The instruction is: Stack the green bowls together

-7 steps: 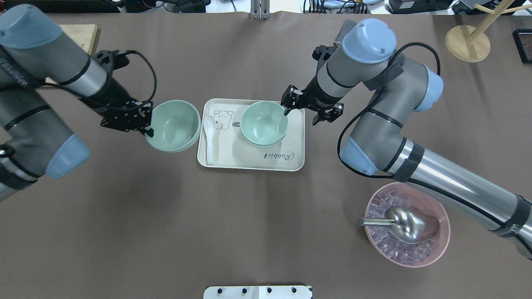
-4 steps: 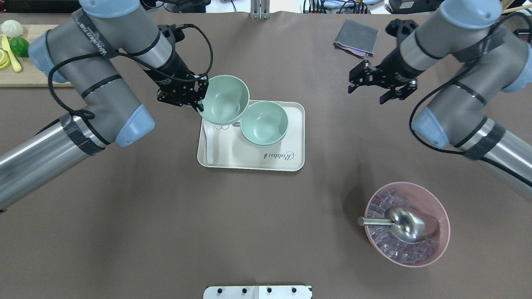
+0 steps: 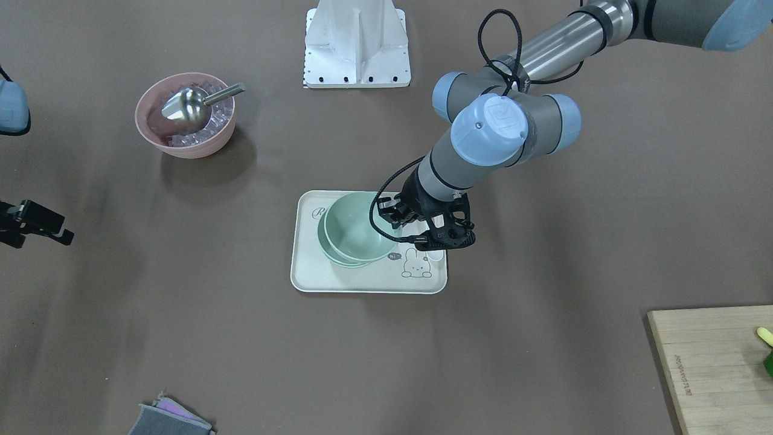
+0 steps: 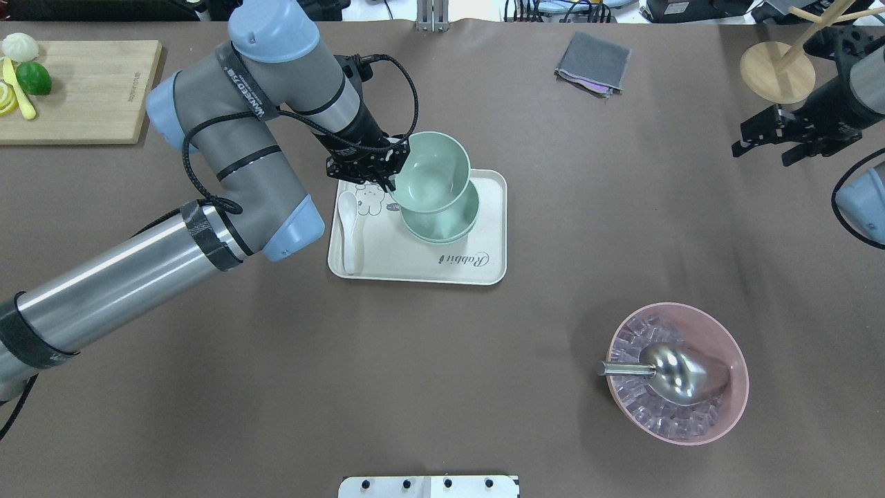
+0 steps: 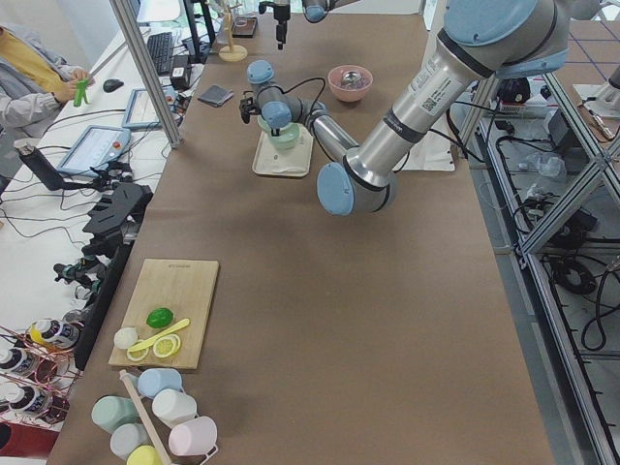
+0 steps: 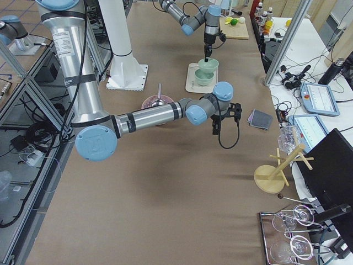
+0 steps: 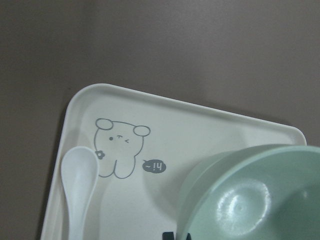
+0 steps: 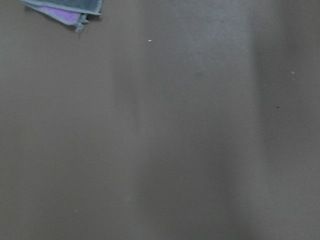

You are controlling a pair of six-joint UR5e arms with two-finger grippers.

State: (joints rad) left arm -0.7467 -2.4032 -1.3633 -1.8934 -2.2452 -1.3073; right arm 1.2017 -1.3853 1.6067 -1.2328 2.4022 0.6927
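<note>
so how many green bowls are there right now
3. One held bowl hangs in the left gripper over the tray. Two nested bowls sit on the tray below it; only a doubled rim separates them, so that pair is less certain.

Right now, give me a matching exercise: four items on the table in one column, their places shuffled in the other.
Items:
1. top green bowl
2. white spoon
3. metal scoop
4. lime

Places:
A. in the pink bowl
B. on the wooden board
C. held at its rim by the left gripper
D. lying on the tray

Pairs: 1-C, 2-D, 3-A, 4-B
</note>
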